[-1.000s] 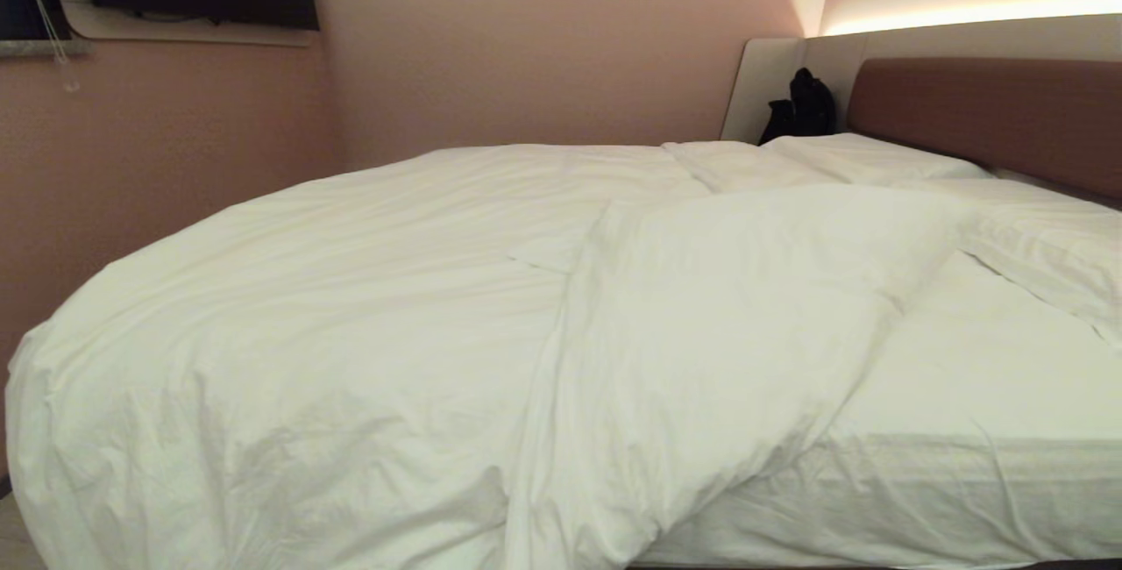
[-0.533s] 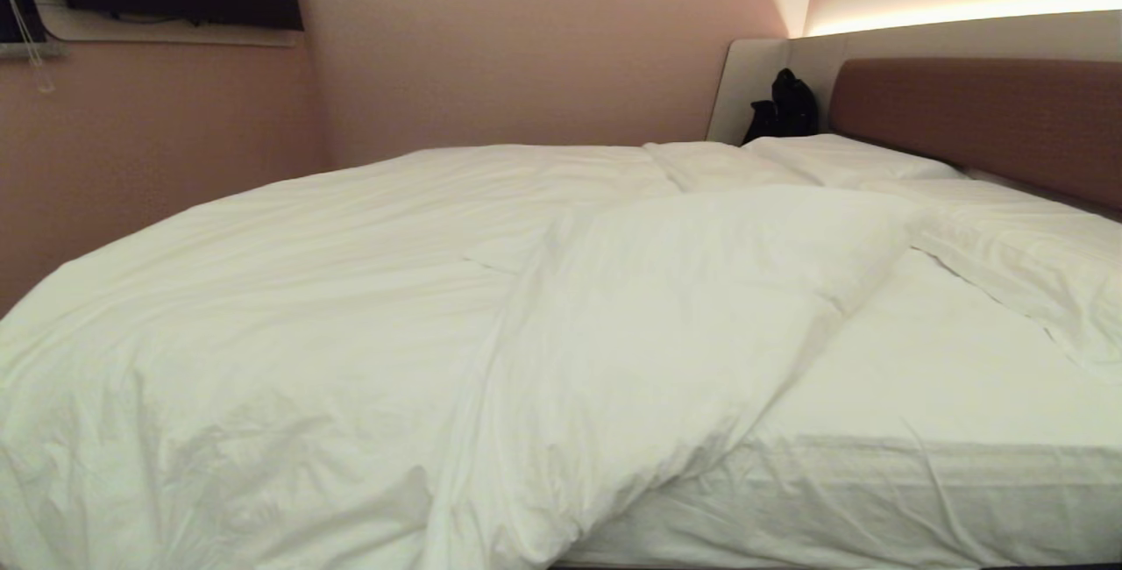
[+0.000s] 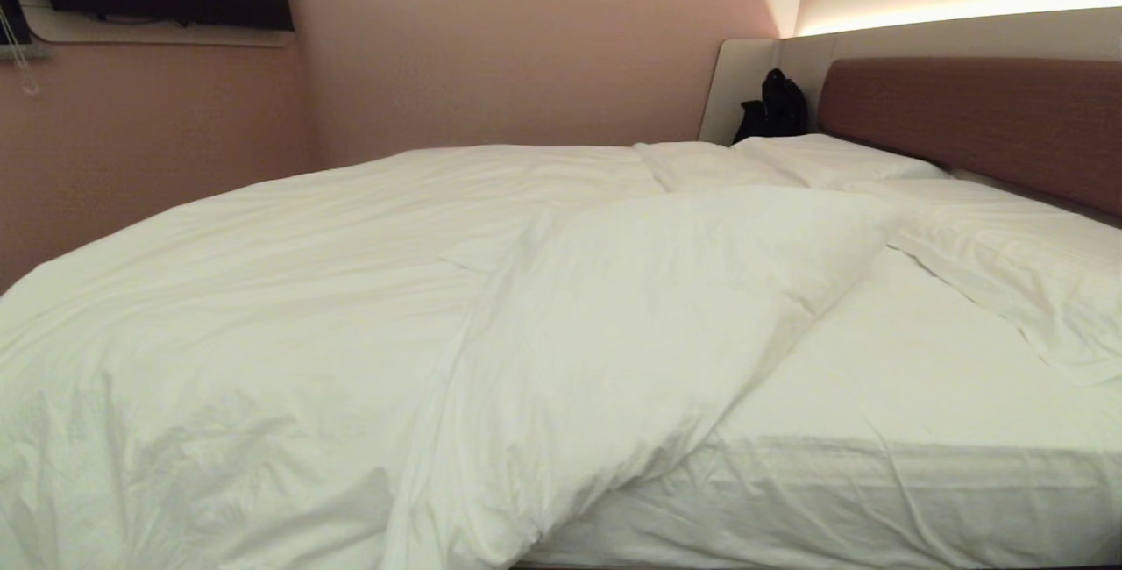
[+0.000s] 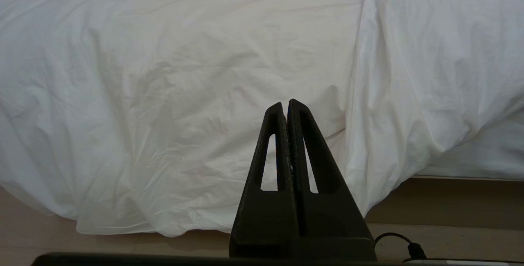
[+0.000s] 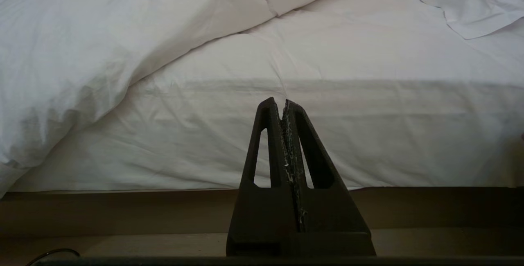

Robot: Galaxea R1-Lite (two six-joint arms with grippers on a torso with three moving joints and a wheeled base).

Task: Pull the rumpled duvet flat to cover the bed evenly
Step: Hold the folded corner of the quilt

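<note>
Item: duvet, white, puffy. Lies on the bed, bunched toward its foot half, one corner folded back, bare sheet exposed near the pillows. Likely soft, bulky, light, limp; best taken at the folded corner's edge. Left gripper and right gripper both closed, empty, low beside the bed.
</note>
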